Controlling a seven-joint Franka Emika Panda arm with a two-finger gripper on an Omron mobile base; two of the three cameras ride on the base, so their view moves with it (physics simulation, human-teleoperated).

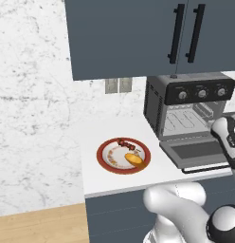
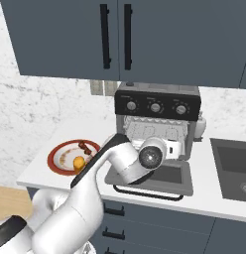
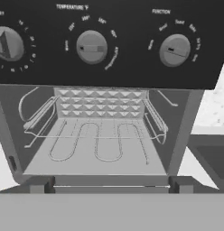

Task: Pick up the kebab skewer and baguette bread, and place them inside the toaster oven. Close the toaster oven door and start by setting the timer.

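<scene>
The dark blue-grey wall cabinets [image 1: 152, 35] hang directly above the toaster oven [image 1: 185, 111], which serves as the landmark on the white counter [image 1: 105, 180]. To the oven's right a dark sink [image 2: 234, 166] is sunk into the counter, and a small pale bottle [image 2: 201, 124] stands just beside the oven's right wall. The toaster oven door [image 1: 197, 153] lies dropped open, flat in front of the oven's mouth, bar handle toward the counter edge. The robot's forearm reaches over that door, partly hiding it in the right base view, with the hand facing the wire racks [image 3: 93, 133] and the three knobs [image 3: 91, 47] above them. The claw's jaws stand wide apart and hold nothing. Left of the oven, close beside it, sits the red-rimmed plate [image 1: 106, 166]; on it the baguette bread [image 1: 133, 159] lies nearer the counter edge, the kebab skewer [image 1: 125, 143] behind it.
</scene>
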